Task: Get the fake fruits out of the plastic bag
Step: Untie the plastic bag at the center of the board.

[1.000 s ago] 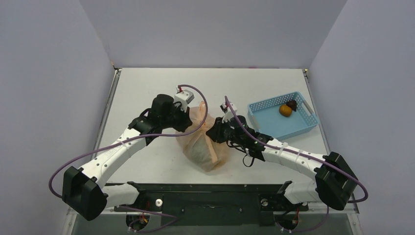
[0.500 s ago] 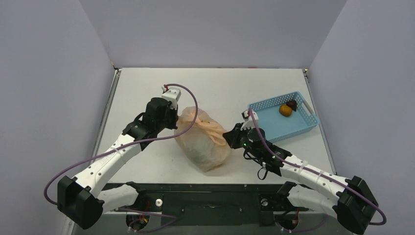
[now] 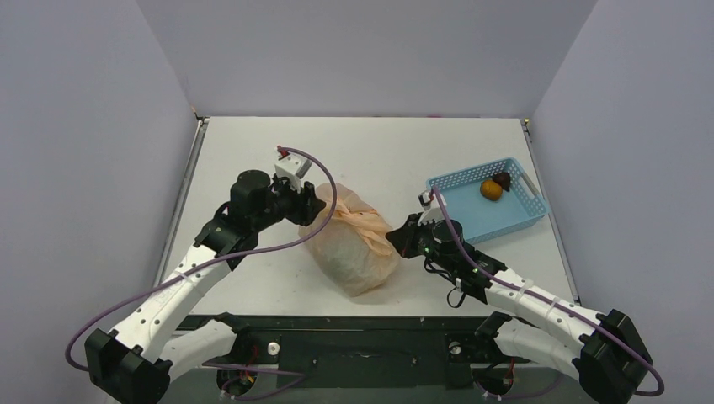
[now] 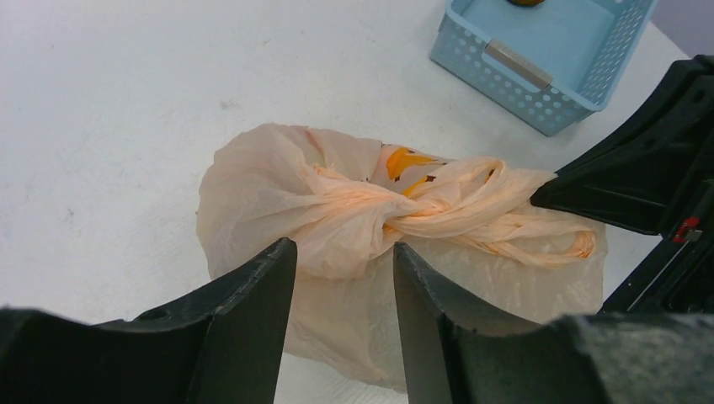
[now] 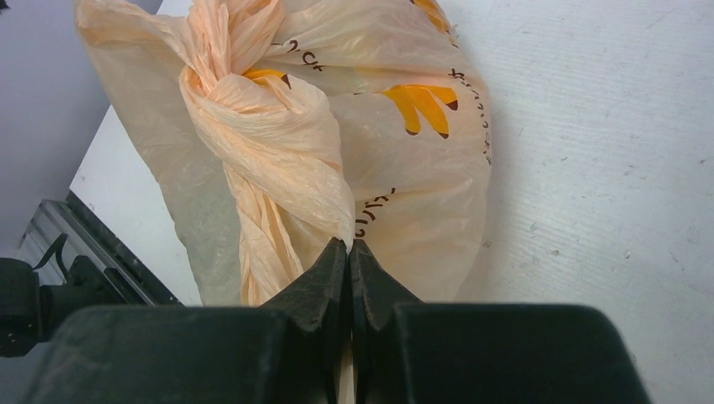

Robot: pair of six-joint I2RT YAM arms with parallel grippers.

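The peach-orange plastic bag (image 3: 349,246) printed with yellow bananas lies at mid-table, its handles twisted into a knot (image 4: 421,210). Fake fruits inside it are hidden by the film. My left gripper (image 3: 308,204) is at the bag's left top corner and stands open. Its jaws (image 4: 343,252) hover above the bag with no film between them. My right gripper (image 3: 396,242) is at the bag's right side, shut on the end of the twisted handle (image 5: 278,160). An orange fruit (image 3: 491,190) and a dark maroon one (image 3: 503,179) lie in the basket.
A light blue perforated basket (image 3: 471,220) stands at the right, just behind my right wrist; its near rim (image 4: 514,71) shows in the left wrist view. Grey walls close the table on three sides.
My left gripper has let go of the bag and opened, its wrist swinging back to the left. My right gripper closed on the bag's right side and pulled it slightly rightward.
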